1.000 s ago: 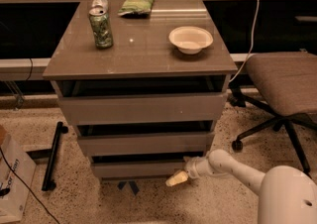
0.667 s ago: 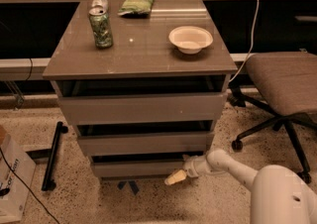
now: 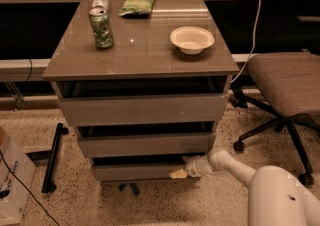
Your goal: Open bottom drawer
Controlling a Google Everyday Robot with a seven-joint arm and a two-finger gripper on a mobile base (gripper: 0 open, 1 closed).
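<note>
The bottom drawer [image 3: 135, 171] is the lowest, shortest grey-taupe front of the cabinet, with a dark gap above it. The top drawer [image 3: 142, 109] and the middle drawer [image 3: 145, 144] sit above it. My gripper [image 3: 181, 171] reaches in from the lower right on a white arm [image 3: 235, 166]. It sits at the right end of the bottom drawer's front, against its lower right corner.
On the cabinet top [image 3: 142, 45] stand a green can [image 3: 102, 28], a green bag [image 3: 136, 5] and a white bowl [image 3: 191, 39]. An office chair [image 3: 285, 92] stands to the right. A black bar [image 3: 52, 157] and a cardboard box [image 3: 12, 182] lie on the floor at left.
The gripper stays at the bottom drawer's right end; the drawer front has not visibly moved. The white arm body has shifted slightly at the lower right.
</note>
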